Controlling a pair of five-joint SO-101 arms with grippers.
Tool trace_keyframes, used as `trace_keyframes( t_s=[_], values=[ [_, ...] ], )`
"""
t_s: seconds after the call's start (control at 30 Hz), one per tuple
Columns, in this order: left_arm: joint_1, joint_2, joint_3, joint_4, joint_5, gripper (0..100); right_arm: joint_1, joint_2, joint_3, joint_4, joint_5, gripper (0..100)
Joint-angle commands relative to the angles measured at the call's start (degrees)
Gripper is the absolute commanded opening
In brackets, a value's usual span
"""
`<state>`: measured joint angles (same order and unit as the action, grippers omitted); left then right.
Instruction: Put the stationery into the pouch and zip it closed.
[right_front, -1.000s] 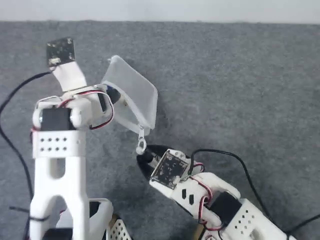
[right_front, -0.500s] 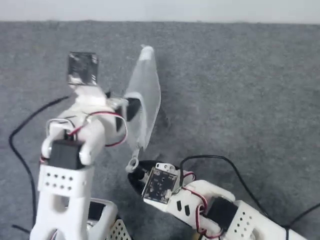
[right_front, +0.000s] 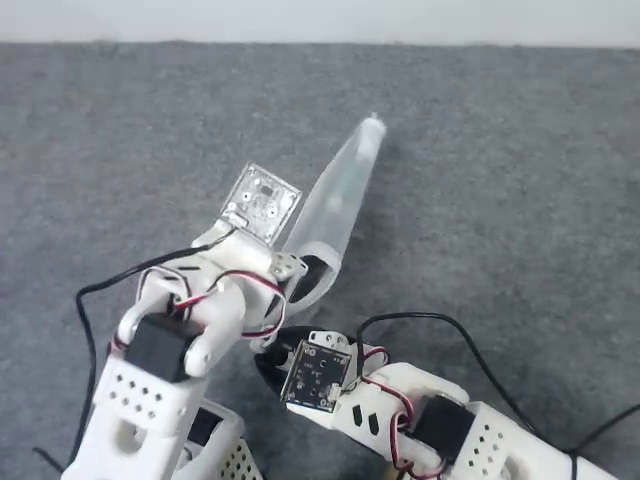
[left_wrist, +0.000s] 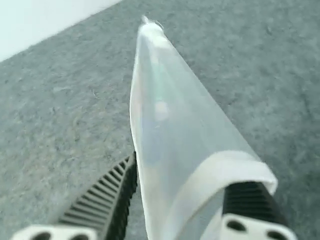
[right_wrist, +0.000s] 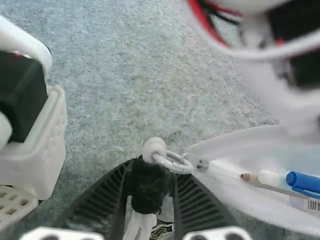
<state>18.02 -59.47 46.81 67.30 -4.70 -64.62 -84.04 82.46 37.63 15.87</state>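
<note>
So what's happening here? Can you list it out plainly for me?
Left claw: shut on one end of the pouch
Right claw: shut on the zipper pull
Pouch: translucent, far end pointing away from both arms
Inside pouch: pencil, blue pen
Surface: grey table

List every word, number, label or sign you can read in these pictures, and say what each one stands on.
No text can be read anywhere.
Barcode label inside the pouch: too small to read.
Yellow-and-black print by the right gripper: blurred, unreadable.
</note>
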Motion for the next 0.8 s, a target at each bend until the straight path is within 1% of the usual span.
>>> trace_keyframes(
  t_s=[0.0,0.1,0.27,0.4,0.47,0.57,0.67,0.77],
  values=[
    [0.5,-4.2,-0.4,-0.4,-1.4,26,-0.2,-2.2,-0.8,0.5,0.7,0.6],
    [0.6,-6.7,0.5,0.9,-4.1,26,2.3,-2.8,-0.8,0.0,0.7,0.6],
    [0.2,-12.4,2.4,1.4,-4.0,26,4.3,-9.9,-0.4,0.9,0.7,0.6],
    [0.2,-17.5,4.8,1.5,-4.0,26,4.4,-17.0,-0.7,5.7,0.2,0.6],
    [0.4,-20.0,5.8,1.4,-4.0,26,6.1,-19.5,-0.8,6.5,-0.4,0.6],
    [0.3,-22.9,6.7,1.5,-4.0,26,9.1,-20.0,-0.8,6.5,-0.4,0.6],
    [0.2,-24.8,7.2,2.1,-4.0,26,10.4,-19.9,-1.5,6.6,-0.4,0.6],
    [0.2,-25.3,7.3,2.7,-4.0,26,12.3,-19.9,-4.8,10.4,-0.4,0.6]
  ],
)
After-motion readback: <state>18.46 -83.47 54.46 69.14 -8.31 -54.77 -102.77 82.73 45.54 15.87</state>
